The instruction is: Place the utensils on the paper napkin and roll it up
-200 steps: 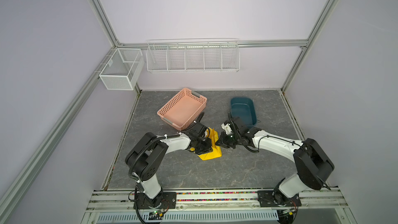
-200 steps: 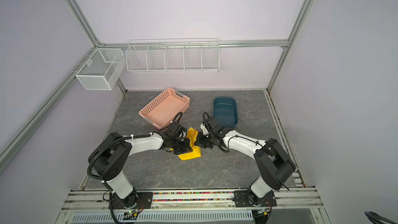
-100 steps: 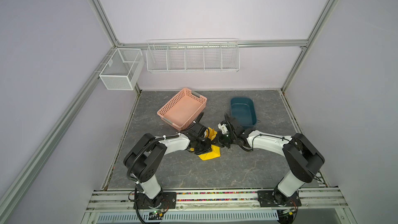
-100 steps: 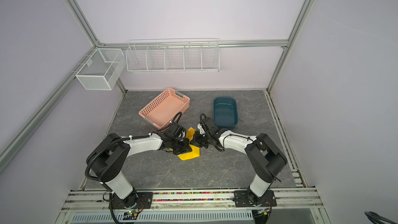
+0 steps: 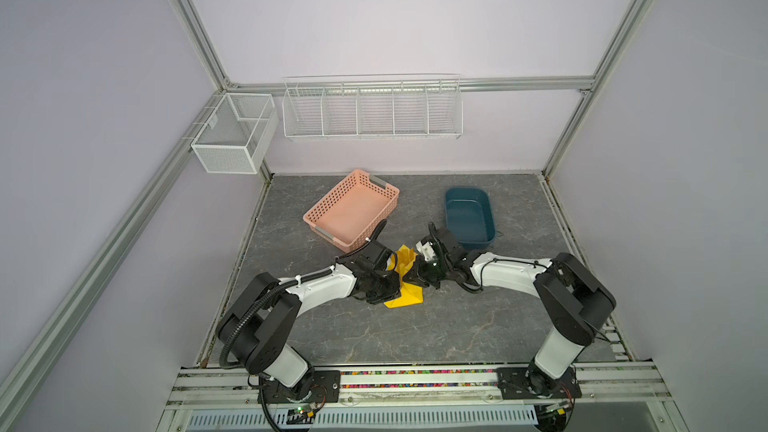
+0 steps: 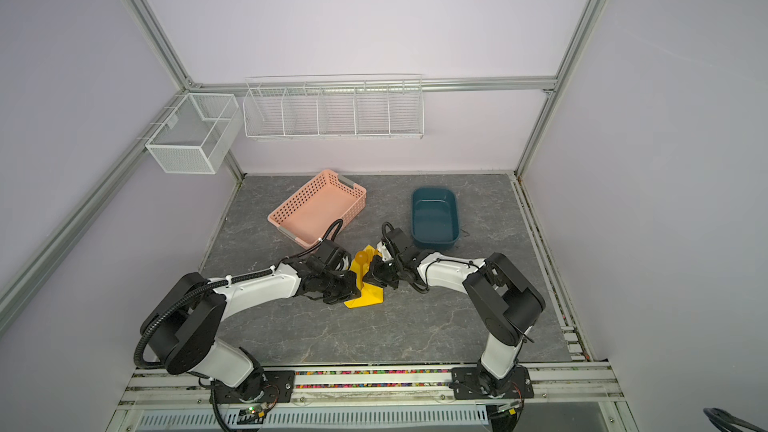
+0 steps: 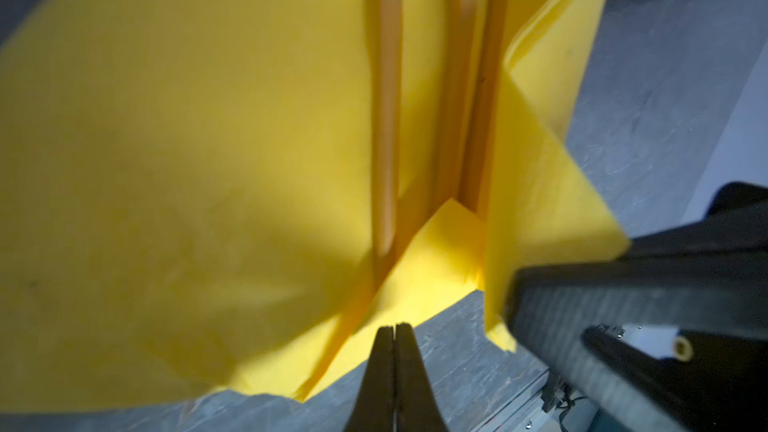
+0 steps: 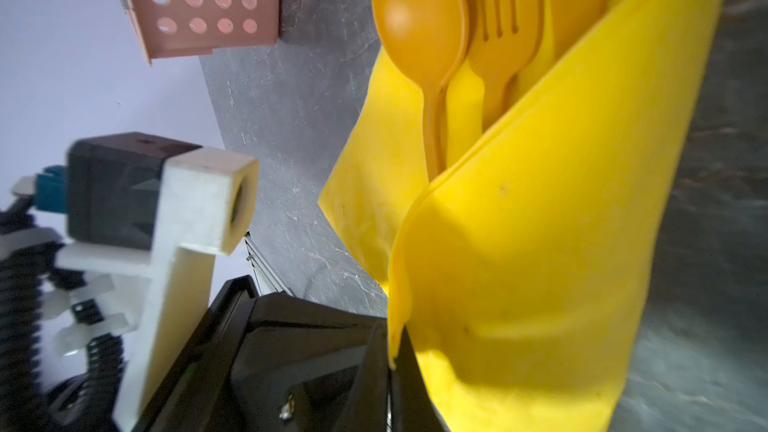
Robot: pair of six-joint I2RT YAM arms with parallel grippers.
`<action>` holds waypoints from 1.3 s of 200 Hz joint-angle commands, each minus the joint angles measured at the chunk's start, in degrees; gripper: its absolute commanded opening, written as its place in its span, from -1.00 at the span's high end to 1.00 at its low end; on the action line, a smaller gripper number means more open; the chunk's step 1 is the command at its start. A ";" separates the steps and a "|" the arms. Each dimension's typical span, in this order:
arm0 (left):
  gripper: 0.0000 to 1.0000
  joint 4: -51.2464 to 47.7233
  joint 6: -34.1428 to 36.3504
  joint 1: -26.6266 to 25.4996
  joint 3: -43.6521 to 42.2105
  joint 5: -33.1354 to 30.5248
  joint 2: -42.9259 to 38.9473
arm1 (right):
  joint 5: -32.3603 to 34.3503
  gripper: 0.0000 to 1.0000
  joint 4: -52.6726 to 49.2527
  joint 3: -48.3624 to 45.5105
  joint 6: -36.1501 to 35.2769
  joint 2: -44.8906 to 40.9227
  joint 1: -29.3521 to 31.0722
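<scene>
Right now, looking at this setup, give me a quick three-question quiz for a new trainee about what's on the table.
1. True or false: the utensils lie inside the pink basket.
2. What are the right jaws shut on? A) the paper napkin B) the blue tub C) the wire rack
3. Fill in: right beside the spoon lies the ____.
Key: 1 false, they lie on the paper napkin; 2 A; 3 fork.
</scene>
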 commanded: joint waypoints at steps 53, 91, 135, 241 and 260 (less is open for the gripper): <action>1.00 -1.85 0.89 -0.10 -0.84 -1.75 2.95 | -1.87 0.86 2.28 -0.45 1.44 1.75 1.32; 1.00 -1.60 1.06 -0.10 -0.82 -1.64 3.87 | -2.78 0.86 3.57 -0.09 1.99 2.54 1.78; 1.00 -2.01 1.16 -0.10 -0.67 -2.05 3.90 | -3.87 0.86 4.97 0.42 2.79 4.22 2.29; 1.00 -2.08 1.16 -0.10 -0.71 -1.88 3.86 | -5.22 0.86 9.86 0.66 5.30 8.63 3.13; 1.00 -2.19 1.19 -0.10 -0.64 -1.92 3.78 | -5.39 0.86 10.24 0.76 5.40 9.29 3.19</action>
